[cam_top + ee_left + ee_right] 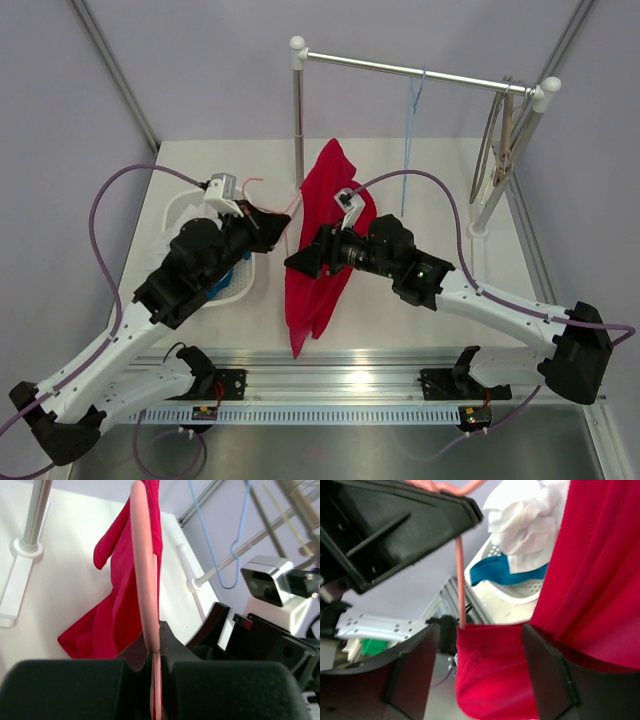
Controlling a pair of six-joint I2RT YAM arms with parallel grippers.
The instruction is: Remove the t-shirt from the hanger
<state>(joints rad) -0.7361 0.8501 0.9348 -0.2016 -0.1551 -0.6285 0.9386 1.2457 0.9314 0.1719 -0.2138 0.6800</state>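
T-shirt [318, 285] hangs inside wide-open right tool [480, 632]; left tool [156, 637] clamped on hanger [142, 555].

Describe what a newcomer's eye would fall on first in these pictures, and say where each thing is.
The bright red t-shirt draws the eye first, hanging at the centre between the two arms. Next comes the pink hanger, pinched in the shut left gripper, while the right gripper stands open around a fold of the shirt. Behind them, a blue hanger dangles from the rail.
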